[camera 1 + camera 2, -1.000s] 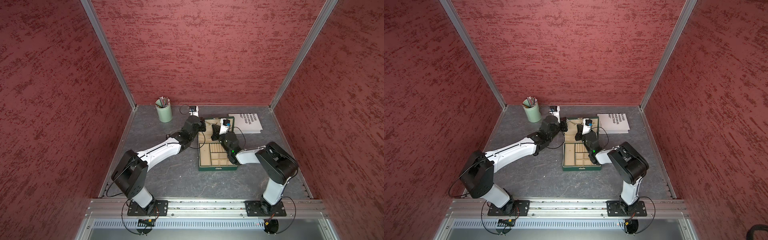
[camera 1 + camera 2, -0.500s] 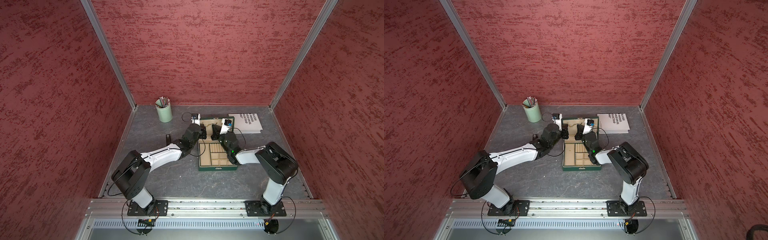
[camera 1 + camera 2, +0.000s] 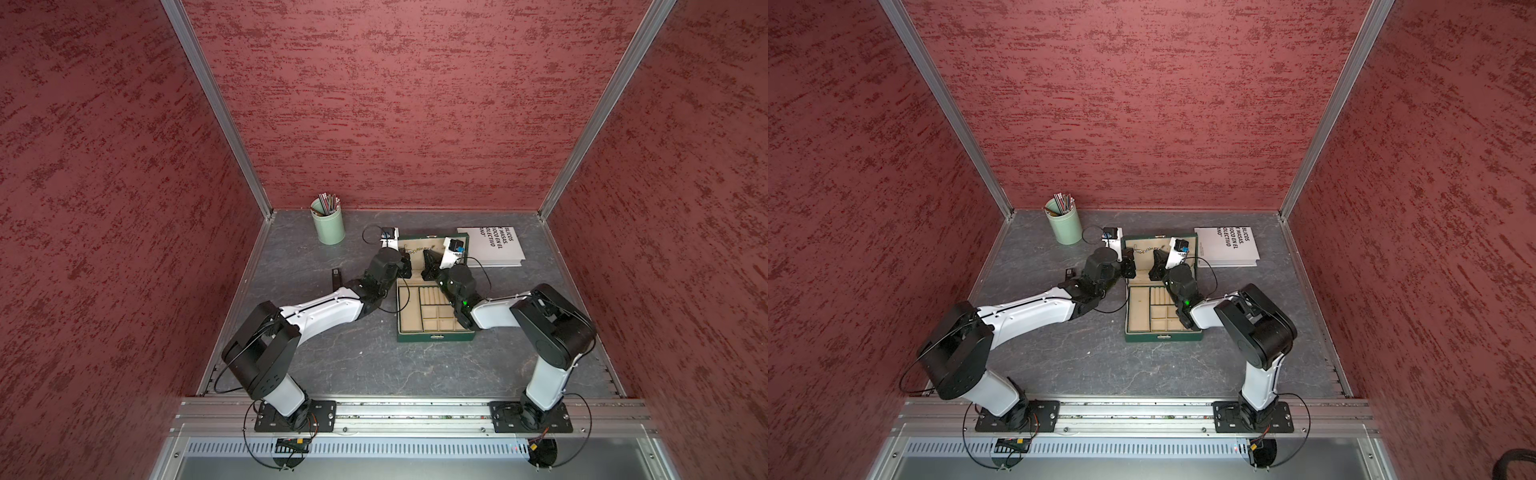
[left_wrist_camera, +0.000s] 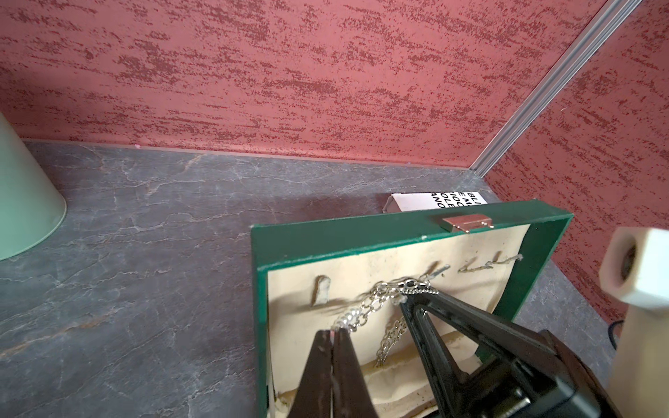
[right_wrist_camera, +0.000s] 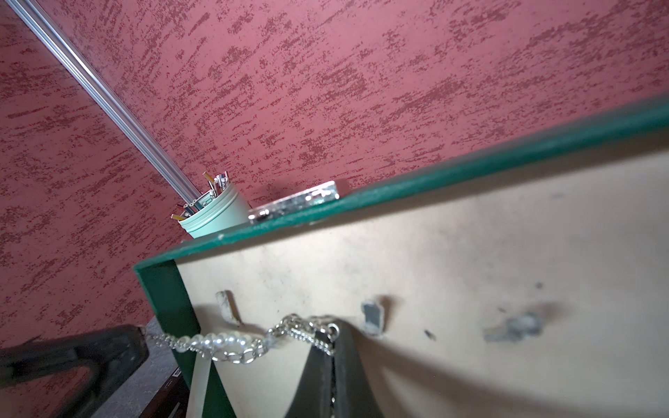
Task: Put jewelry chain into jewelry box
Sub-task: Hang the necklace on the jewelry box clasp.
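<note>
Right now your chain (image 4: 376, 300) hangs stretched between the two pincers, against the beige lining of the raised lid (image 4: 362, 231) of the box (image 3: 434, 336). It sits close to the small hooks (image 4: 322, 289) there, but you cannot tell whether it is caught on one. Your left pincer (image 4: 332, 331) is closed tight on one end, near the lid's edge on its own side. Your right pincer (image 4: 409, 302) is pinched shut on the chain further along, and a loose length dangles below it. A metal clasp (image 4: 467, 221) sits on the lid's rim. On the grey worktop (image 3: 374, 361), a cup (image 3: 330, 226) of pencils stands behind to the left and a book (image 3: 494, 249) lies just beside the lid on the right.
</note>
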Controlling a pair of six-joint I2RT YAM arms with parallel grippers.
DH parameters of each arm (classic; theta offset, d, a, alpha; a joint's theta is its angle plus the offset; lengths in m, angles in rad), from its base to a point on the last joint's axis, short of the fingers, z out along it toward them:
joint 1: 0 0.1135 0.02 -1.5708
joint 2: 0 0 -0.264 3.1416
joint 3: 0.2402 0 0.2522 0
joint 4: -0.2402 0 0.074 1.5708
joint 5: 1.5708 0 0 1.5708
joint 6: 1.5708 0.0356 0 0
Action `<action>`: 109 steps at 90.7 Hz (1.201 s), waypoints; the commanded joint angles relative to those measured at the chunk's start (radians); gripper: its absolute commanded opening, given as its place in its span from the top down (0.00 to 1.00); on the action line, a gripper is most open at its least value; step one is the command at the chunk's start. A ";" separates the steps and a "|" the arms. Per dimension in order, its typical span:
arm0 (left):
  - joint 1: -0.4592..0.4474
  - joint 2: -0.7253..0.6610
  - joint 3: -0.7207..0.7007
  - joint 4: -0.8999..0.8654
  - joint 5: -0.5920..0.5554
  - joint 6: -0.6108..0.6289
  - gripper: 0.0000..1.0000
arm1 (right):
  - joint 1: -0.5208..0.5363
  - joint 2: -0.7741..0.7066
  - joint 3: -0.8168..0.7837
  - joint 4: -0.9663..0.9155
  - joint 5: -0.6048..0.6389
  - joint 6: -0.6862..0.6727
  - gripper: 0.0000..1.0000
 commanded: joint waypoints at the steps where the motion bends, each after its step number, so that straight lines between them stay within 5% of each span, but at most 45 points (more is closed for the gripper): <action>1: -0.008 -0.024 -0.010 -0.017 -0.019 0.005 1.00 | 0.008 -0.011 -0.019 -0.048 0.026 0.003 0.91; 72: -0.050 -0.045 -0.009 -0.071 -0.039 0.011 1.00 | 0.010 -0.189 -0.113 -0.124 0.035 -0.022 0.57; 109: -0.106 -0.024 -0.030 -0.138 0.001 -0.073 1.00 | 0.008 -0.519 -0.225 -0.476 0.053 0.033 0.50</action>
